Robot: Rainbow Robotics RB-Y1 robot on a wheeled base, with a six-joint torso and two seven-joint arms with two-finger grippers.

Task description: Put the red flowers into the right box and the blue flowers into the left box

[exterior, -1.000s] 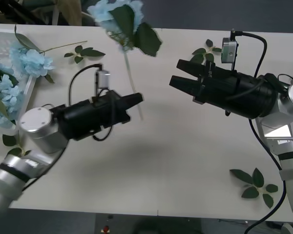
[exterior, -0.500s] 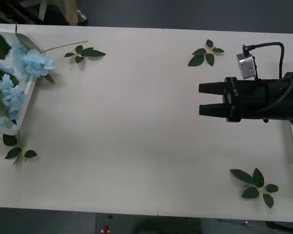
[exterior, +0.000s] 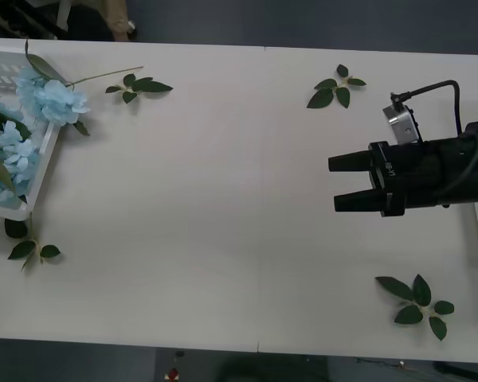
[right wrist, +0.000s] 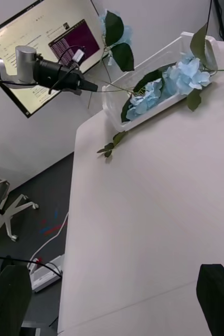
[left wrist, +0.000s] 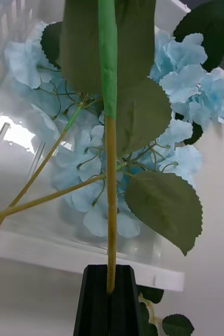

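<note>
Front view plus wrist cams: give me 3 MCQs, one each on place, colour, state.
1. Where is the stem held by the left gripper?
A. Above the left box
B. Flat on the middle of the table
C. On the floor

2. What colour are the flowers in the left box?
A. Red
B. Pale blue
C. Yellow

3. How is the right gripper?
A. Shut on a stem
B. Open and empty
C. Shut on a leaf sprig

Key: 1 A, the left wrist view shows the box under the pinched stem. 2 B, the blue flowers fill it. 3 B, its fingers stand apart over the bare table.
</note>
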